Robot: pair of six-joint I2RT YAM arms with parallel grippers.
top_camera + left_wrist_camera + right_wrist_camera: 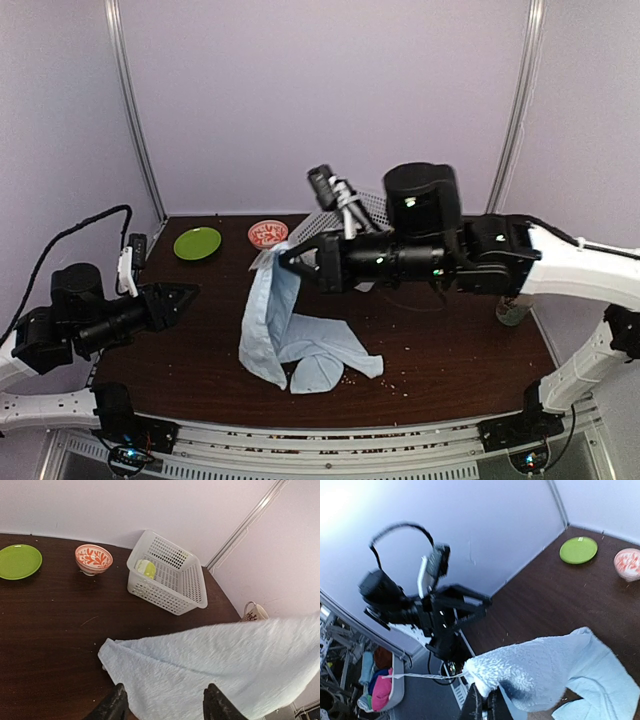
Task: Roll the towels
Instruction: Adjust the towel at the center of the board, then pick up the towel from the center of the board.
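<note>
The pale blue towel (277, 325) hangs from my right gripper (285, 262), with its lower end bunched on the table. In the right wrist view the gripper (487, 702) is shut on a corner of the towel (535, 672). My left gripper (188, 292) hovers to the left of the towel, apart from it. In the left wrist view its gripper (165, 705) is open and empty, with the towel (210, 670) spread just ahead of the fingertips (116, 702). A pale yellow-green object (146, 568) lies inside the white mesh basket (190, 587).
A green plate (197, 242) and a red-patterned bowl (267, 234) sit at the back left. The basket (372, 208) stands at the back behind my right arm. A cup (513, 310) stands at the right edge. Crumbs dot the dark table (440, 350).
</note>
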